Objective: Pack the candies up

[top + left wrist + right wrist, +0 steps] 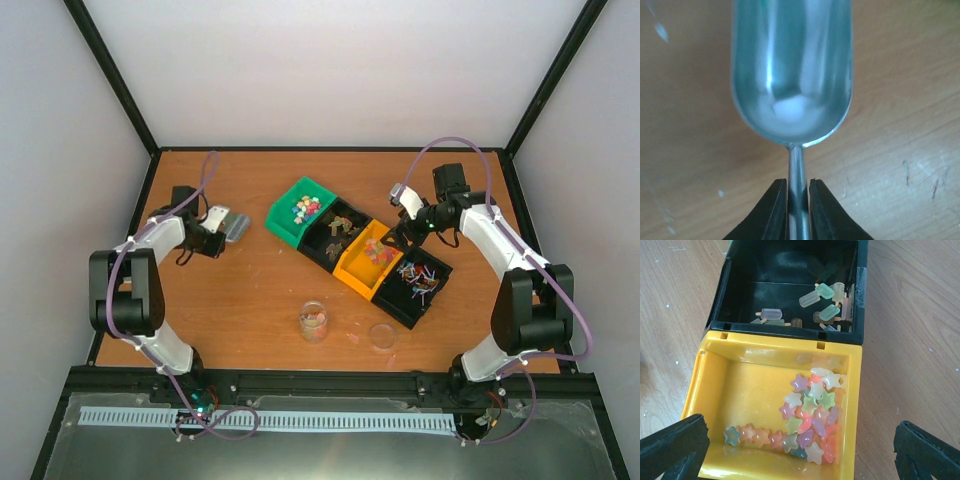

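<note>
1. We can find no words, numbers, labels or signs to read in any of the three views.
</note>
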You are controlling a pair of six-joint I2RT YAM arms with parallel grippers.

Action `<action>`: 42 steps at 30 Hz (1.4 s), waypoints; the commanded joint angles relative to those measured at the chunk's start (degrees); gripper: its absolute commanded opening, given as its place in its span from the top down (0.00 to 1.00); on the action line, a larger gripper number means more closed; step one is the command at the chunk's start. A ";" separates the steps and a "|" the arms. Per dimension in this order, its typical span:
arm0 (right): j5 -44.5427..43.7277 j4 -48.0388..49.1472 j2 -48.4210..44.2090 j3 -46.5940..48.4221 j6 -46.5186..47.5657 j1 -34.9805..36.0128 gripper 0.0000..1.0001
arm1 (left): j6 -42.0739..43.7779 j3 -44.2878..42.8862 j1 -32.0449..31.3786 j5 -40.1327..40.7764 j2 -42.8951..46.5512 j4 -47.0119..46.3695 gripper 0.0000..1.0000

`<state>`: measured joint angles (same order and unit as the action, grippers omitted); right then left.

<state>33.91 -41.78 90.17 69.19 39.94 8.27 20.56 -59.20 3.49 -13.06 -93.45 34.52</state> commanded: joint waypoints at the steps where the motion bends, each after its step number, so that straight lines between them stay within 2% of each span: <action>1: 1.13 -0.54 0.68 0.61 1.36 -0.36 0.00 | 0.22 0.94 0.33 1.40 -1.37 4.96 0.83; 7: 1.98 -4.32 0.69 2.15 3.87 -0.36 0.00 | -0.59 -0.20 0.38 -0.09 -0.37 6.25 0.77; 12: 3.83 -10.58 -1.59 0.86 7.78 -0.24 0.01 | -1.53 -1.88 0.33 -2.53 2.78 8.44 0.62; 13: 4.10 -11.63 -2.44 0.19 8.54 -0.15 0.02 | -1.75 -2.46 0.36 -2.91 3.63 8.84 0.57; 15: 4.51 -13.55 -4.55 -1.98 11.14 0.34 0.04 | -2.00 -3.48 0.38 -3.70 5.65 9.35 0.35; 16: 4.58 -14.44 -5.86 -3.16 12.68 0.80 0.05 | -2.01 -3.96 0.38 -4.14 6.76 9.40 0.28; 20: 3.52 -17.11 -11.31 -9.49 19.21 4.43 0.12 | -2.12 -6.19 0.37 -5.61 11.32 9.63 0.01; 23: 1.42 -16.46 -15.46 -15.24 21.58 9.63 0.18 | -2.18 -7.32 0.37 -7.08 14.45 8.88 0.00; 27: -3.61 -12.00 -17.81 -21.27 20.02 17.93 0.34 | -4.13 -7.59 0.35 -8.87 18.25 6.20 0.00; 30: -4.54 -8.10 -17.22 -22.81 18.48 20.20 0.37 | -5.66 -7.47 0.37 -12.59 20.78 4.93 0.00; 34: -6.34 -7.67 -14.67 -22.79 19.60 21.93 0.25 | -8.07 -5.31 0.34 -14.26 24.34 2.19 0.00; 37: -6.11 -8.85 -13.03 -23.50 22.25 22.32 0.21 | -9.20 -4.71 0.36 -12.46 25.30 2.33 0.00; 42: -5.99 -8.75 -12.96 -25.43 25.54 23.53 0.10 | -6.68 -4.62 0.29 -13.28 26.21 5.73 0.00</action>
<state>28.16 -50.68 77.17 44.99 61.93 30.72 13.85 -63.79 3.49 -25.04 -68.23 38.59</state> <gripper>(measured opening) 0.875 0.999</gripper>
